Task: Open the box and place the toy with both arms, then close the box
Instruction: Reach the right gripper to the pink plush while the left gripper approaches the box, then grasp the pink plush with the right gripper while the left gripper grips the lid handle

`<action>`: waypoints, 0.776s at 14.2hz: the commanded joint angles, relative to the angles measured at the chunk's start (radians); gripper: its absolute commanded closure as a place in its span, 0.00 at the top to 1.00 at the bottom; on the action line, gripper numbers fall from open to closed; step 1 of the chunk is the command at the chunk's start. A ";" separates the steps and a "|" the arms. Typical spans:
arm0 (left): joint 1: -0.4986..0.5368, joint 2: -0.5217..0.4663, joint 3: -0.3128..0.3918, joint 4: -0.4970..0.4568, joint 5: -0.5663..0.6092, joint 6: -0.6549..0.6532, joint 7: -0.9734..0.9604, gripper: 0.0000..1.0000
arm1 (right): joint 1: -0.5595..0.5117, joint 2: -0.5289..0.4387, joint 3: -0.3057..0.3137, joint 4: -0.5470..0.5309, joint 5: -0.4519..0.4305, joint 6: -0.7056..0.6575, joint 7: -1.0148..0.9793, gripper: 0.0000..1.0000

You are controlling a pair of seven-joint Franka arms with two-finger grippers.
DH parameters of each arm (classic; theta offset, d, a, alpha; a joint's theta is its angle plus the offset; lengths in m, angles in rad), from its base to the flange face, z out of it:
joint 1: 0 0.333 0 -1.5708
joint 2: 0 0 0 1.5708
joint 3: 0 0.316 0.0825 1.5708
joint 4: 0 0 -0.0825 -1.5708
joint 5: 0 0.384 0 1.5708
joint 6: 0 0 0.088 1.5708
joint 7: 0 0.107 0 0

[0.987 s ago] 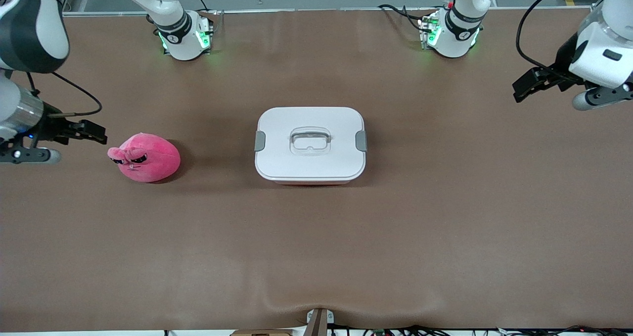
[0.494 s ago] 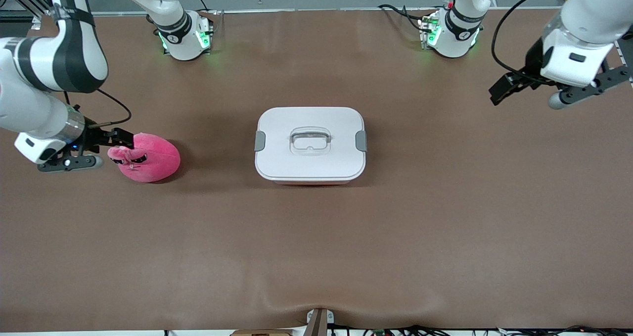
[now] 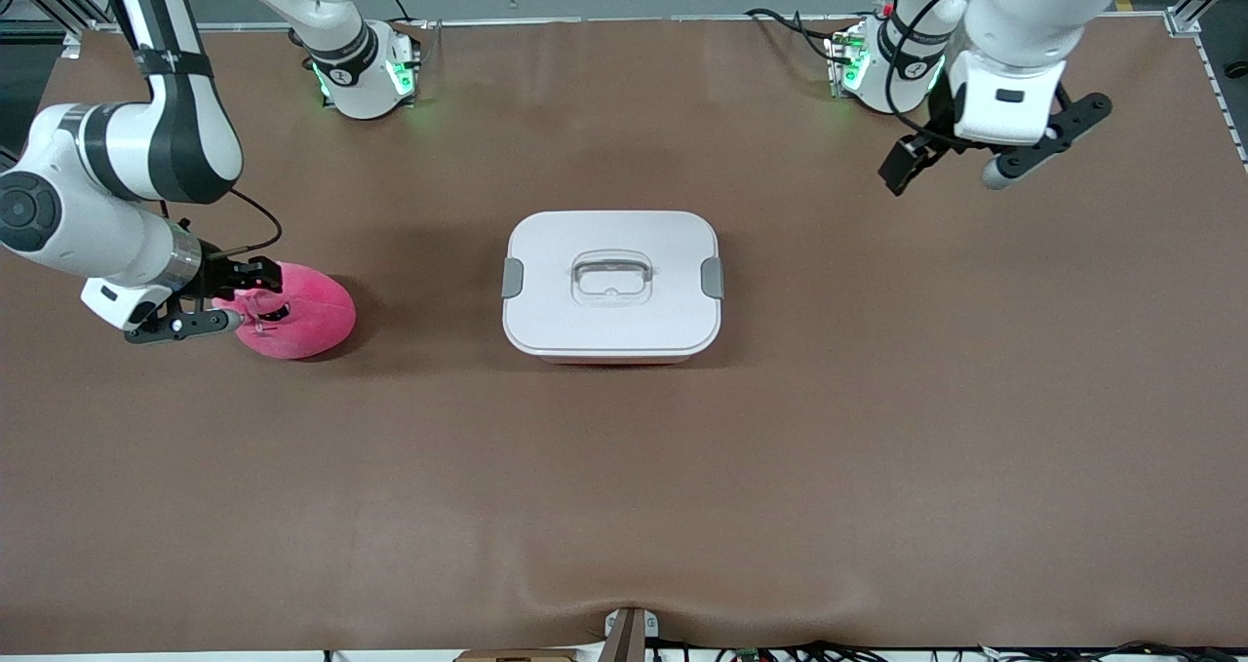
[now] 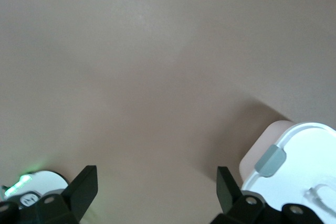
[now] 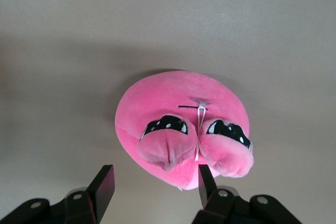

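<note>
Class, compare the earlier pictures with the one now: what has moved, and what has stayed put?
The right gripper moved in toward the toy and now has its fingers above and short of the toy's front nubs, not yet closed on them. The left gripper swung inward, toward the box. The toy and the closed box have not moved.

— Where am I working?
— A robot lab: my two arm bases are bolted to a brown-covered table, with cables trailing along its edge.
</note>
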 commanded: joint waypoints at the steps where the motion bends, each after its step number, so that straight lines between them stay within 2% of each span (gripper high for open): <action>1: 0.003 0.018 -0.068 -0.014 -0.030 0.049 -0.153 1.00 | 0.002 0.018 -0.003 -0.010 0.018 0.027 -0.015 0.68; 3: 0.003 0.037 -0.114 -0.014 -0.057 0.079 -0.280 1.00 | 0.000 0.031 -0.003 -0.009 0.018 0.042 -0.012 0.68; 4: 0.003 0.048 -0.142 -0.014 -0.059 0.084 -0.326 1.00 | -0.002 0.032 -0.003 -0.009 0.018 0.047 -0.011 0.64; 5: 0.001 0.068 -0.173 -0.013 -0.057 0.089 -0.376 1.00 | -0.002 0.034 -0.003 -0.009 0.018 0.053 -0.011 0.60; 9: -0.002 0.163 -0.286 0.001 -0.045 0.206 -0.658 1.00 | 0.000 0.041 -0.005 -0.004 0.018 0.056 -0.010 0.31; 11: -0.006 0.203 -0.319 0.001 -0.042 0.283 -0.762 1.00 | -0.005 0.041 -0.005 -0.001 0.018 0.052 -0.010 0.27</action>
